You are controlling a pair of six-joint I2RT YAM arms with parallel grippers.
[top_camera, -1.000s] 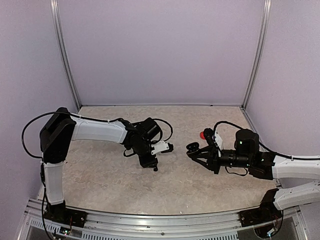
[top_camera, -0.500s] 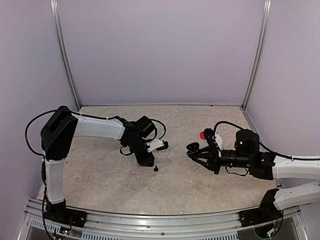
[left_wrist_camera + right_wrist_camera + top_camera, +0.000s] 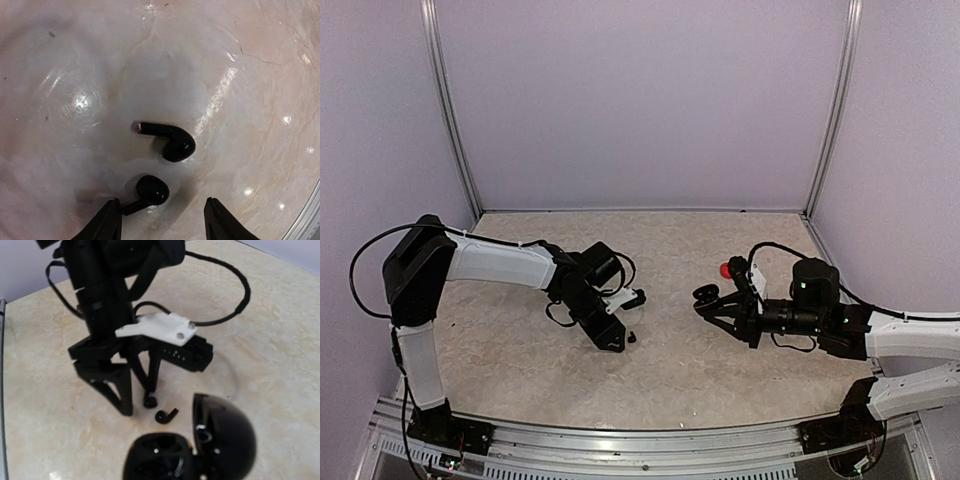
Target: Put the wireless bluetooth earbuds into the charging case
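We see the left gripper (image 3: 162, 225) hanging tip-down over the worktop (image 3: 670, 385), close to its middle. Its two fingers (image 3: 107, 222) are spread apart and grasp nothing. The black earbuds (image 3: 167, 141) lie on the worktop right under it, both outside the case. In the left wrist view the nearer bud (image 3: 150, 191) sits just ahead of the gap between the fingertips. Its short stem runs toward the finger on the left of that view, though we cannot tell whether the two touch. The other bud lies on its side just beyond, close to the first but apart from it.

Toward the right edge of the worktop, the right gripper (image 3: 720, 303) is clenched on the charging case (image 3: 160, 455) — a round black shell that stands open, its lid (image 3: 222, 432) tilted up. In the right wrist view the two buds lie between the case and the left gripper's fingers, apart from the case.

A small red thing (image 3: 725, 269) shows just past the right gripper, toward the far edge — too small for us to tell what it is.
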